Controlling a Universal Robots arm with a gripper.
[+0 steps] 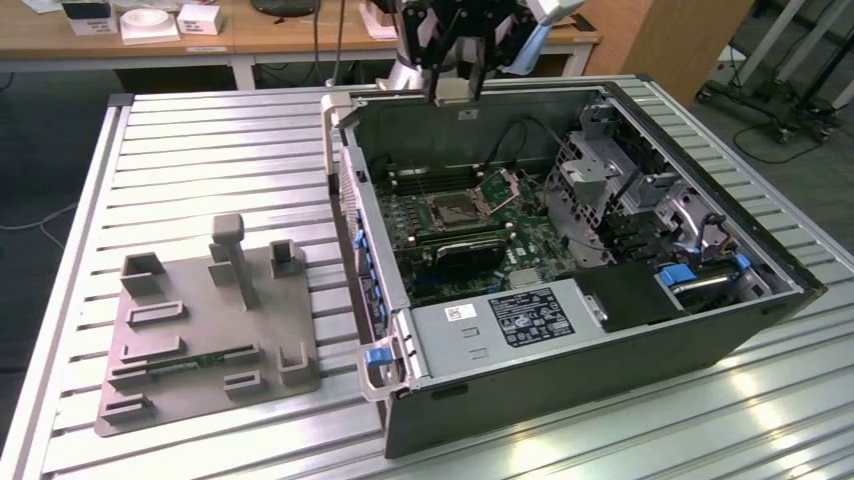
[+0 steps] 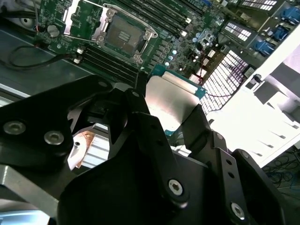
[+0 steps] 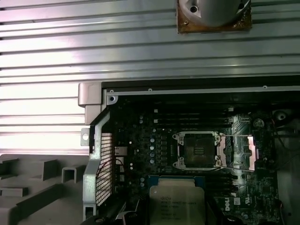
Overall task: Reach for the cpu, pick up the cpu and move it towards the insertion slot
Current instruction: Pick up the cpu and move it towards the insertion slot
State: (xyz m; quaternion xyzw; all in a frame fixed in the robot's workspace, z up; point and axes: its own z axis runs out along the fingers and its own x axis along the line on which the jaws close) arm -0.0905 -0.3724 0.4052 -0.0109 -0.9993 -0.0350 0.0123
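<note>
The cpu (image 2: 169, 99) is a flat square chip with a silver top and a thin green rim, and my gripper (image 2: 164, 115) is shut on its edges. In the first wrist view the cpu (image 3: 177, 202) hangs above the green board, a short way from the insertion slot (image 3: 197, 150). That slot has a silver frame and a dark centre, and its hinged plate (image 3: 240, 152) is swung open beside it. In the exterior view my gripper (image 1: 454, 88) sits high over the far wall of the open computer case, well above the insertion slot (image 1: 461, 208).
The open computer case (image 1: 667, 330) lies on a slatted metal table (image 1: 200, 160). Long black memory slots (image 2: 105, 63) run beside the socket. At the exterior view's left, a grey fixture tray (image 1: 274, 330) carries a green memory stick (image 1: 200, 362). A wooden desk (image 1: 267, 35) stands behind.
</note>
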